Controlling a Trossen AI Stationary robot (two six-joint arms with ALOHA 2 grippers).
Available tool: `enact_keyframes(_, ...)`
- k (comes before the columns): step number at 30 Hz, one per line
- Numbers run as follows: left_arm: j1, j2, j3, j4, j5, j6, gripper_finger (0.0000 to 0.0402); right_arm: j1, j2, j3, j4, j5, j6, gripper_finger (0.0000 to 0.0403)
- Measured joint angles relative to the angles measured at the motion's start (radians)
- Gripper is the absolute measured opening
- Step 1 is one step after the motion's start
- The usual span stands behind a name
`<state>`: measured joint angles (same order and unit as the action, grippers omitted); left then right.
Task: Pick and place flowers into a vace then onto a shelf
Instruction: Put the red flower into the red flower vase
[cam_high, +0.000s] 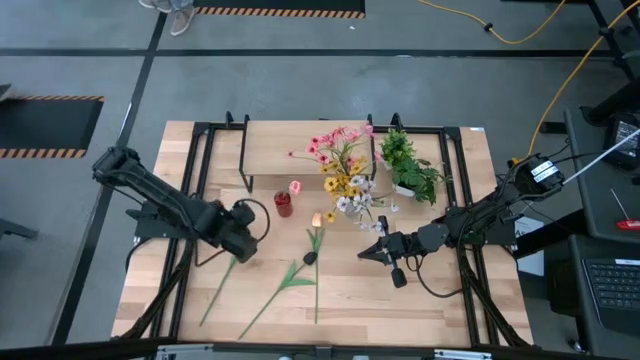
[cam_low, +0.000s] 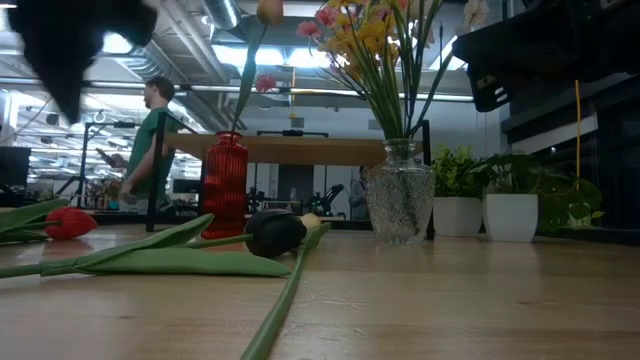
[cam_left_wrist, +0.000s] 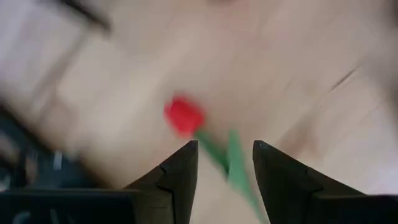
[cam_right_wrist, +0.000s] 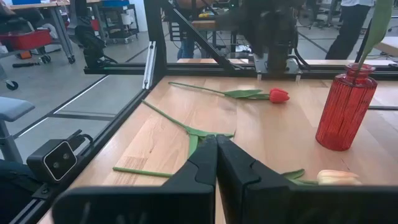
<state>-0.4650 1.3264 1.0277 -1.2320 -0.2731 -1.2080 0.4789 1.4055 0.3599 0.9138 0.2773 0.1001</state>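
My left jaws (cam_left_wrist: 225, 163) stand apart, hanging well above the worktop (cam_high: 440, 300) with a red tulip (cam_left_wrist: 184, 116) lying under them: its green stem runs up between my two fingers (cam_left_wrist: 180, 171) and the bloom sits just ahead of the tips. Nothing is gripped; the stem lies loose on the wood. I judge the step in hand to be picking this flower. The next move calls for lowering until the tips straddle the stem just behind the bloom, then closing gently, since the stem is thin and flat against the wood and could slip out sideways.

My right jaws (cam_right_wrist: 216, 163) are pressed together and empty, over the other side of the worktop, waiting. Between my two arms lie more loose flowers (cam_high: 300, 270): a dark-headed one and a peach tulip (cam_right_wrist: 339, 177) with long leaves, their stems fanned toward the near edge, clear of my left approach.

A little beyond my left jaws stands a red ribbed vase (cam_high: 284, 205), which already holds one stem. Farther along is a clear glass vase (cam_low: 400, 200) packed with pink, yellow and white blooms, and next to it a leafy plant (cam_high: 412, 168) in a white pot. Behind them all is the shelf (cam_high: 300, 150), its board bare. The carry to the red vase must lift over its neck without knocking it. A person (cam_low: 150, 140) stands in the room beyond.
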Motion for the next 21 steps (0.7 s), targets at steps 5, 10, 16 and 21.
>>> enact_keyframes(5, -0.047, 0.085, 0.0, -0.038, 0.127, -0.132, 0.0147, 0.0, 0.0, 0.0, -0.01, 0.0, 0.0, 0.0007)
enact_keyframes(10, -0.098, 0.143, 0.0, -0.032, 0.118, -0.22, 0.0147, 0.0, 0.0, 0.0, -0.013, 0.0, 0.003, 0.0007)
enact_keyframes(16, -0.14, 0.198, 0.0, -0.016, 0.111, -0.275, 0.0147, 0.0, 0.0, 0.0, -0.015, 0.0, 0.004, 0.0007)
enact_keyframes(21, -0.172, 0.232, 0.0, 0.015, 0.141, -0.323, 0.0147, 0.0, 0.0, 0.0, -0.015, 0.0, 0.004, 0.0007)
